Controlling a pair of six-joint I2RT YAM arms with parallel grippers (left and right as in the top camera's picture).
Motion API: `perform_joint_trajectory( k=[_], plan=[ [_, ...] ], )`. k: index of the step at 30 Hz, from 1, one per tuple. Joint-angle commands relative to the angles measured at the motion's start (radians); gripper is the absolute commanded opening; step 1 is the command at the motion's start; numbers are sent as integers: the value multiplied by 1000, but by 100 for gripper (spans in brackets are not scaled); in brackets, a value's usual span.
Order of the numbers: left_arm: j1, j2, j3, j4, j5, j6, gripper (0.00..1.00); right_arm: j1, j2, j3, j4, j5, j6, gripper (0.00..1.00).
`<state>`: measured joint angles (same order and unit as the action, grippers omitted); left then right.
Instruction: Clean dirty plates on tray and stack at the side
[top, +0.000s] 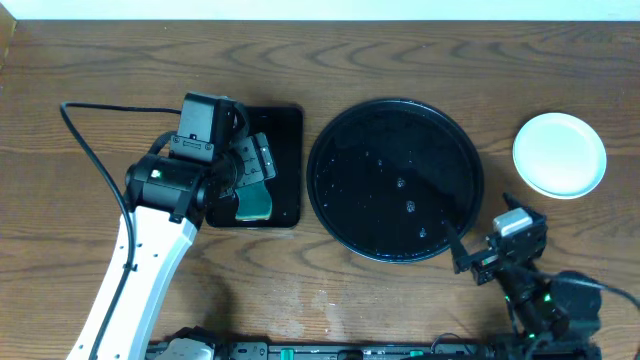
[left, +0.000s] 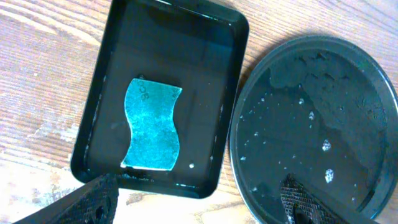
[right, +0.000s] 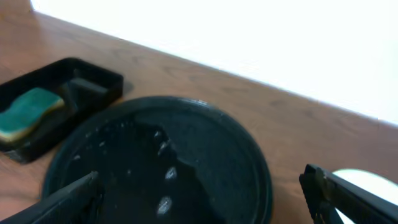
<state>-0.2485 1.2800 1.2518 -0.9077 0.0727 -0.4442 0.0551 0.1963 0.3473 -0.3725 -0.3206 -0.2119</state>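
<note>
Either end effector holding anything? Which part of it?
Nothing is held. The left end effector hangs open over the rectangular tray, where the sponge lies free; the right end effector is open and empty by the round tray.

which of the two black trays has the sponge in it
The smaller rectangular tray, left of the round tray: the teal sponge lies in it, while the round one holds only droplets.

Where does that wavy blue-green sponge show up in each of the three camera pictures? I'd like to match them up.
Overhead: the wavy blue-green sponge lies left of centre, partly hidden, in the small rectangular black tray.
Left wrist: left of centre, fully in view.
Right wrist: at the far left edge.
Shared landmark: the large round glossy black tray, which sits beside the sponge's tray in every view.
</note>
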Motion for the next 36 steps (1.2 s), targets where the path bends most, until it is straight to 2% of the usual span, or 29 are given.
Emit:
perform_joint_trajectory(
  k=[1, 5, 10, 36],
  plan=[
    [6, -4, 16, 0, -2, 6, 84, 8, -101, -109, 51, 18, 7, 99],
    [6, -4, 16, 0, -2, 6, 84, 7, -194, -228, 154, 17, 25, 99],
    [6, -4, 16, 0, -2, 6, 84, 8, -192, -336, 323, 17, 39, 99],
    [6, -4, 16, 0, -2, 6, 84, 8, -191, -342, 325, 25, 31, 99]
  ],
)
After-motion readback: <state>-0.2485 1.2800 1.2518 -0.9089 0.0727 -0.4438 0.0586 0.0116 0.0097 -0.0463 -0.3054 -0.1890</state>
